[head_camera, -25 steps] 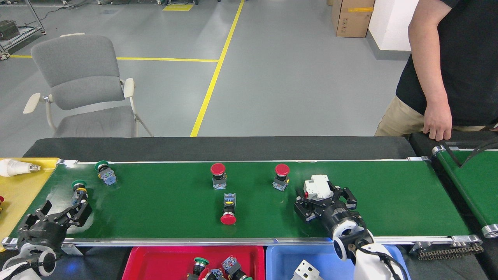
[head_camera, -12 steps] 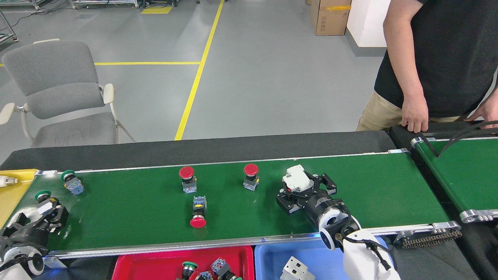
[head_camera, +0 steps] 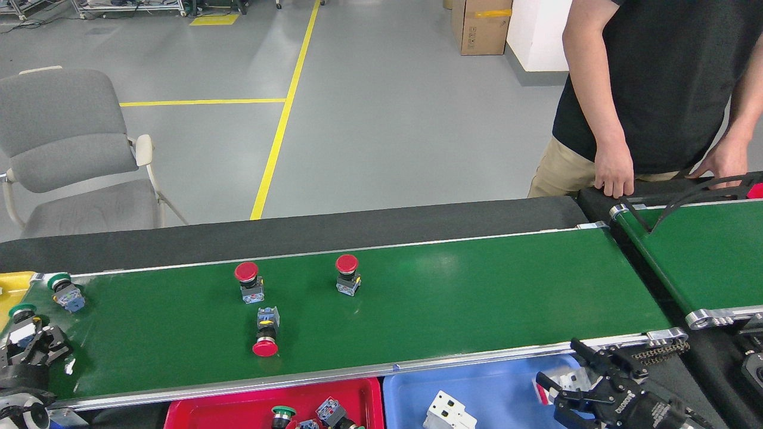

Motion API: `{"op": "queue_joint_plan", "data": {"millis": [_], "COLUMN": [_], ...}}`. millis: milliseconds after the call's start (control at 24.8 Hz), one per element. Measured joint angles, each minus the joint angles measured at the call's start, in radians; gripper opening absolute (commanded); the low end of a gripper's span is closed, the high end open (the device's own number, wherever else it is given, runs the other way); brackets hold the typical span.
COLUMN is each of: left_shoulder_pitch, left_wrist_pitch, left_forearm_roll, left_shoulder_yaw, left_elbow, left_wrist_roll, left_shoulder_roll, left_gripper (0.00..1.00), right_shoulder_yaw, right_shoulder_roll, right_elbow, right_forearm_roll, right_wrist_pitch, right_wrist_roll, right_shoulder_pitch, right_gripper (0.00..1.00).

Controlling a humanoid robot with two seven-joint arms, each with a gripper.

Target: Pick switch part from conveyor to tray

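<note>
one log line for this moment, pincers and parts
right pincer: open, empty, over blue tray | left pincer: around green button switch | conveyor: three red buttons

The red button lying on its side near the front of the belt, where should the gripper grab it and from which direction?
Grip the fallen red button across its dark middle barrel, coming straight down from above. It lies flat on the conveyor, red cap toward the robot and grey-blue contact block away, so the narrow barrel between them is exposed on both sides. Set the fingers left and right of it, probably clear of the wider cap.
</note>
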Motion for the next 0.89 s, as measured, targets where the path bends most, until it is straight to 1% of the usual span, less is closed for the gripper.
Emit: {"op": "queue_joint_plan", "data": {"millis": [40,81,121,202,242,323,363,404,444,485,525,565,646,687,808,889], "left_shoulder_pitch": [0.043,0.097,0.168,0.324,0.404,0.556,0.618,0.673,0.719,0.748,0.764,0.774,0.774,0.768,0.758,0.758], "left_wrist_pitch": [-0.028,-0.065,-0.119,-0.224,-0.285,-0.384,-0.418,-0.446,-0.465,-0.475,-0.478,-0.483,-0.451,-0.435,-0.376,-0.271], "left_forearm_roll": [0.006,0.012,0.016,0.019,0.019,0.018,0.016,0.015,0.014,0.013,0.012,0.011,0.010,0.008,0.004,0.003], "left_shoulder_yaw": [-0.010,-0.019,-0.032,-0.054,-0.062,-0.095,-0.122,-0.154,-0.195,-0.234,-0.268,-0.293,-0.324,-0.327,-0.295,-0.241], "left_elbow": [-0.079,-0.174,-0.286,-0.528,-0.646,-0.849,-0.925,-0.992,-1.051,-1.093,-1.122,-1.139,-1.151,-1.152,-1.153,-1.153], "left_wrist_roll": [0.001,0.002,0.006,0.001,-0.008,-0.036,-0.052,-0.070,-0.089,-0.110,-0.125,-0.145,-0.180,-0.190,-0.208,-0.212], "left_shoulder_roll": [-0.019,-0.042,-0.064,-0.098,-0.111,-0.156,-0.186,-0.213,-0.235,-0.246,-0.262,-0.282,-0.348,-0.364,-0.369,-0.376], "left_gripper": [0.13,0.13,0.14,0.14,0.15,0.19,0.22,0.31,0.49,0.73,0.92,1.00,1.00,1.00,1.00,1.00], "right_shoulder_yaw": [-0.036,-0.056,-0.064,-0.062,-0.048,-0.006,0.004,0.007,0.009,0.011,0.012,0.014,0.014,0.016,0.016,0.017], "right_shoulder_roll": [0.055,0.094,0.125,0.148,0.150,0.150,0.151,0.152,0.152,0.152,0.152,0.152,0.151,0.148,0.138,0.138], "right_elbow": [-0.006,-0.019,-0.043,-0.081,-0.087,-0.091,-0.091,-0.092,-0.092,-0.092,-0.092,-0.092,-0.093,-0.092,-0.095,-0.101], "right_forearm_roll": [0.007,0.026,0.065,0.172,0.207,0.233,0.236,0.237,0.237,0.237,0.238,0.238,0.238,0.238,0.238,0.238], "right_wrist_pitch": [0.000,-0.003,0.053,0.252,0.347,0.464,0.499,0.524,0.539,0.549,0.555,0.558,0.563,0.564,0.568,0.562], "right_wrist_roll": [-0.001,-0.002,-0.003,-0.001,0.000,-0.003,-0.006,-0.007,-0.008,-0.009,-0.009,-0.009,-0.010,-0.010,-0.021,-0.035], "right_shoulder_pitch": [0.000,0.000,0.000,0.000,0.000,0.001,0.002,0.003,0.005,0.008,0.013,0.021,0.044,0.050,0.053,0.058], "right_gripper": [1.00,1.00,1.00,1.00,1.00,1.00,1.00,1.00,1.00,1.00,1.00,1.00,1.00,1.00,1.00,1.00]}}
